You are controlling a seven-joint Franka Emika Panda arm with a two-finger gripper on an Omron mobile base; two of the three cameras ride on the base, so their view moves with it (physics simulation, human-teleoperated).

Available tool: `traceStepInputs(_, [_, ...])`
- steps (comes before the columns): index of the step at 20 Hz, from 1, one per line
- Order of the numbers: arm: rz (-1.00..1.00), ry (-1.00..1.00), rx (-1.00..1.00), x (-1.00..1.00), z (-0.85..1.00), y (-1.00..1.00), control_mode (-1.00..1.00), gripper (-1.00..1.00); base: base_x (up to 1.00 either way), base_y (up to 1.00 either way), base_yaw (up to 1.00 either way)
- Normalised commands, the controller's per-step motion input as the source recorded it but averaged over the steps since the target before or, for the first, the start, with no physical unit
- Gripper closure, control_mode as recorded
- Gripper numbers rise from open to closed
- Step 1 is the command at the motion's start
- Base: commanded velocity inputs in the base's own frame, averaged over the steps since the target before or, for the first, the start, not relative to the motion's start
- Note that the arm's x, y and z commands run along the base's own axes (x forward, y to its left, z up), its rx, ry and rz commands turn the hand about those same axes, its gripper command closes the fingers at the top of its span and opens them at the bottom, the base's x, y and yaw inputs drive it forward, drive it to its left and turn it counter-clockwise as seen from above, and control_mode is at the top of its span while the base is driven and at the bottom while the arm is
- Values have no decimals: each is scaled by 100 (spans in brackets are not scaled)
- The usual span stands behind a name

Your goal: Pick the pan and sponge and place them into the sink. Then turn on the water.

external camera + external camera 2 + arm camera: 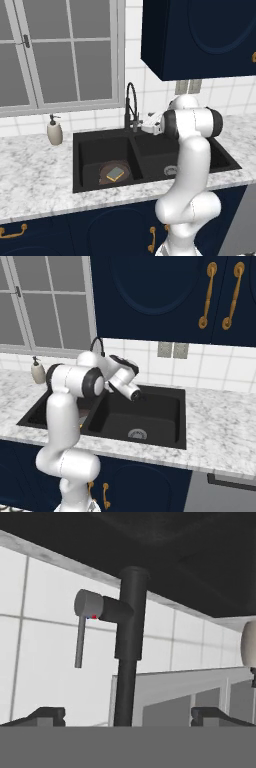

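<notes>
The gripper (128, 714) has its fingers (45, 716) spread wide with nothing between them, the faucet (127, 647) post standing in line with the gap, its grey lever (82, 624) hanging at ten o'clock. In the left base view the pan (113, 173) lies on the floor of the left basin of the sink (227, 159), the sponge (115, 173) resting inside it. The soap bottle (54, 131) stands on the counter (35, 167) at ten o'clock of the sink, below the window (60, 52).
</notes>
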Motion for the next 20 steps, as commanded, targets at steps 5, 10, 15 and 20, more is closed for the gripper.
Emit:
traceStepInputs(5, [0, 0, 0, 41, -10, 4, -100, -100, 0, 0, 0])
traceStepInputs(10, [0, 0, 0, 42, -23, 0, -100, -100, 0, 0, 0])
traceStepInputs(15, [0, 0, 1, 38, -17, 0, -100, -100, 0, 0, 0])
traceStepInputs(20, [0, 0, 2, 34, -3, 0, -100, -100, 0, 0, 0])
